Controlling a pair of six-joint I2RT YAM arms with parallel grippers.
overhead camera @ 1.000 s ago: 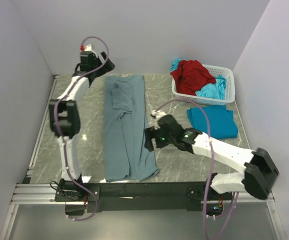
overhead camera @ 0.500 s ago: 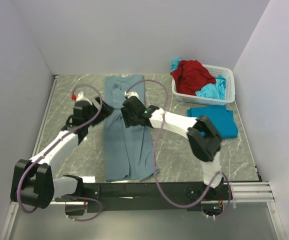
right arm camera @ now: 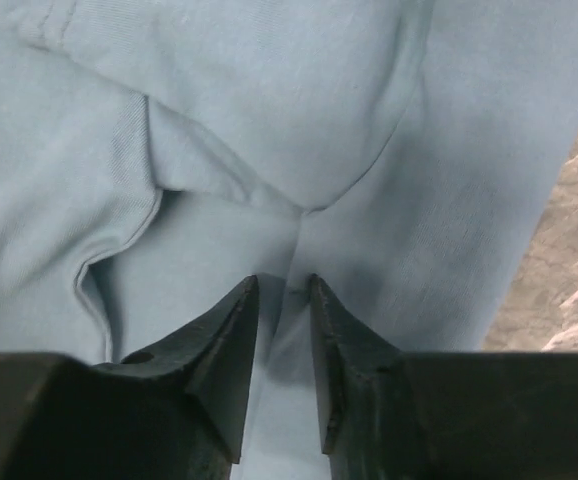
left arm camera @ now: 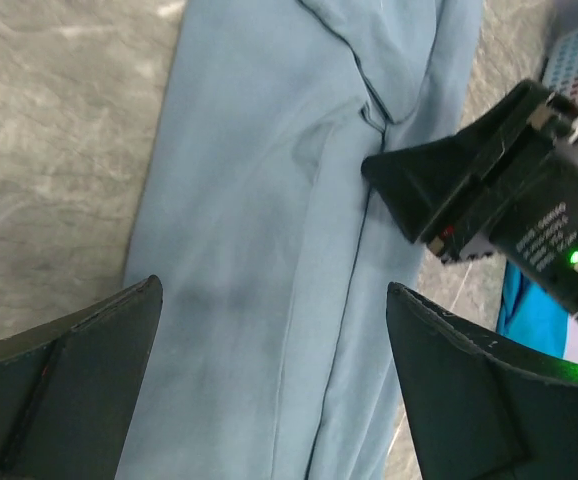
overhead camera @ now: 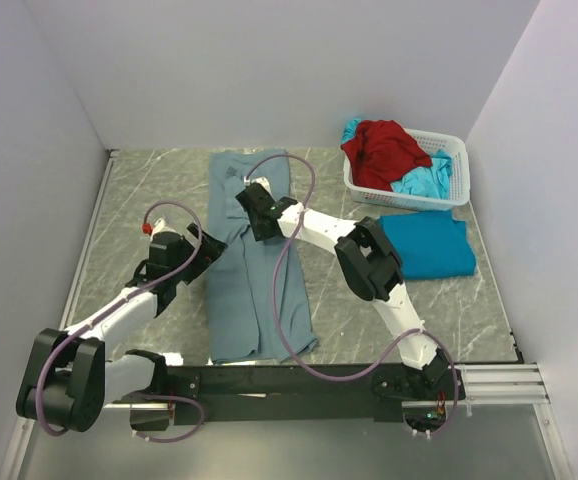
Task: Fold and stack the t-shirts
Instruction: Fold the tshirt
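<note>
A large grey-blue t-shirt (overhead camera: 254, 300) lies lengthwise down the middle of the table. My right gripper (overhead camera: 252, 205) is pressed onto its upper part, beside a sleeve. In the right wrist view the right gripper (right arm camera: 282, 280) has its jaws drawn close with the cloth of the grey-blue t-shirt (right arm camera: 299, 130) between them, not yet pinched. My left gripper (overhead camera: 212, 252) hovers at the shirt's left edge. It (left arm camera: 274, 285) stands wide open above the cloth (left arm camera: 259, 180), holding nothing. A folded turquoise t-shirt (overhead camera: 429, 245) lies at the right.
A white lattice basket (overhead camera: 456, 160) at the back right holds a red t-shirt (overhead camera: 379, 150) and a turquoise one (overhead camera: 424, 180). The right arm's black wrist (left arm camera: 509, 215) shows close by in the left wrist view. Walls enclose the table on three sides.
The left gripper came from the back left corner down to the shirt's left edge. The right gripper moved from the shirt's near right edge to its upper part, and its jaws narrowed on a fold.
</note>
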